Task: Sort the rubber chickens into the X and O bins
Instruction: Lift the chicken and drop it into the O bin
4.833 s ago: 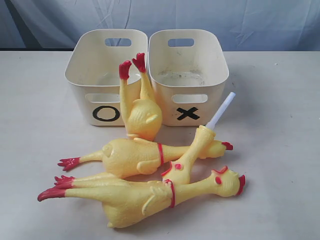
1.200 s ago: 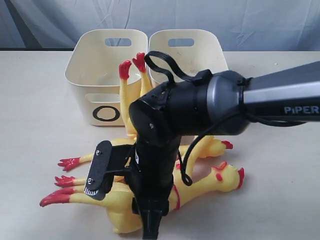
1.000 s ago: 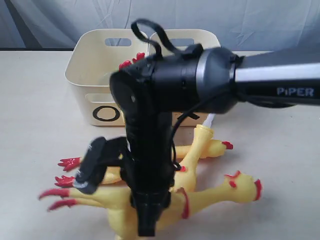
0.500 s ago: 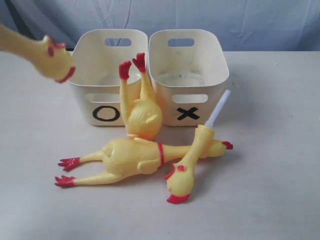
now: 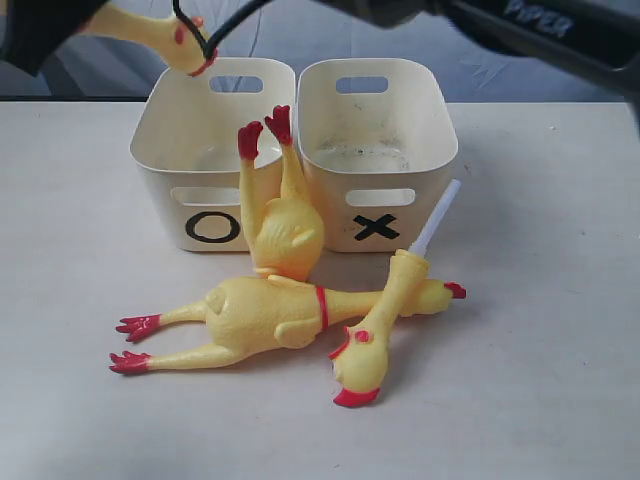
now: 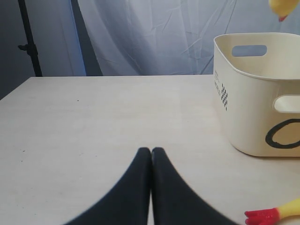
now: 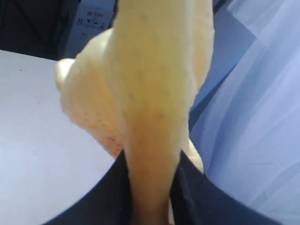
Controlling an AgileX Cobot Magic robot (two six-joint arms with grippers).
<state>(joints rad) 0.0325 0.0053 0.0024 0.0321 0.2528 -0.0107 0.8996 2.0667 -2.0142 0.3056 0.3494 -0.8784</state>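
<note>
My right gripper is shut on a long yellow rubber chicken. In the exterior view that chicken's head hangs in the air above the back left corner of the O bin. The X bin stands right beside the O bin. A small chicken leans feet-up against the fronts of the two bins. A second long chicken lies on the table. Across its neck lies another small chicken with a white tube. My left gripper is shut and empty, low over the table left of the O bin.
The right arm reaches across the top of the exterior view, over the bins. A grey-blue curtain hangs behind the table. One red chicken foot shows near my left gripper.
My right gripper took the front long chicken off the table and lifted it up to the left. Over the last half second its head moved right, toward the O bin.
</note>
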